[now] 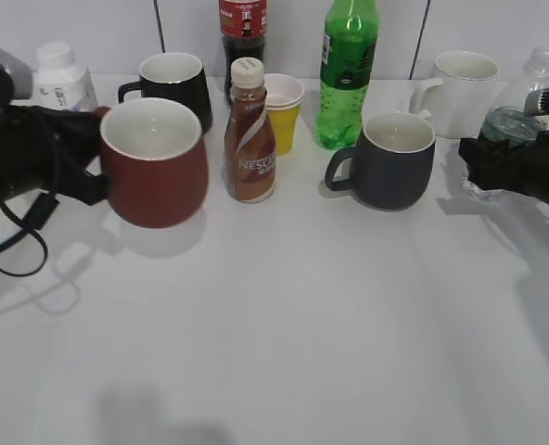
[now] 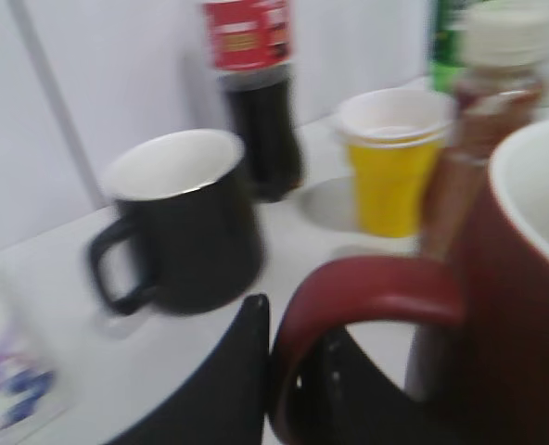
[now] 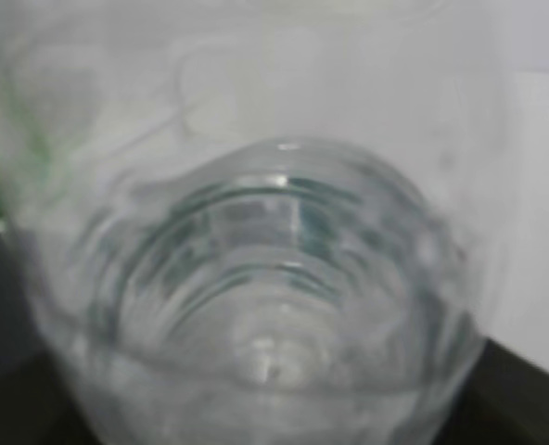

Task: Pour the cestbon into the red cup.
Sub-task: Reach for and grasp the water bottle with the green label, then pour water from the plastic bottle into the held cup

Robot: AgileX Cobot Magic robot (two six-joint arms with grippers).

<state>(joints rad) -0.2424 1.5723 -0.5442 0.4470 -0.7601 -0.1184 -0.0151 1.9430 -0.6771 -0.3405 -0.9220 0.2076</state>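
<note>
The clear ribbed plastic water bottle [image 1: 514,125] stands at the far right of the white table [image 1: 302,324], directly against the right claw [image 1: 474,156]; in the right wrist view its body [image 3: 274,278] fills the frame between the jaws, though whether they grip cannot be told. The dark red ceramic mug [image 1: 154,162] sits at left, the left claw [image 2: 270,371] clamped on its handle [image 2: 367,287]. A brown coffee bottle [image 1: 249,134] stands just beside the mug.

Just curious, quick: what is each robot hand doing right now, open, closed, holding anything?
Left gripper: closed on the red cup by its handle.
Right gripper: around the cestbon; cannot tell whether it grips.
</note>
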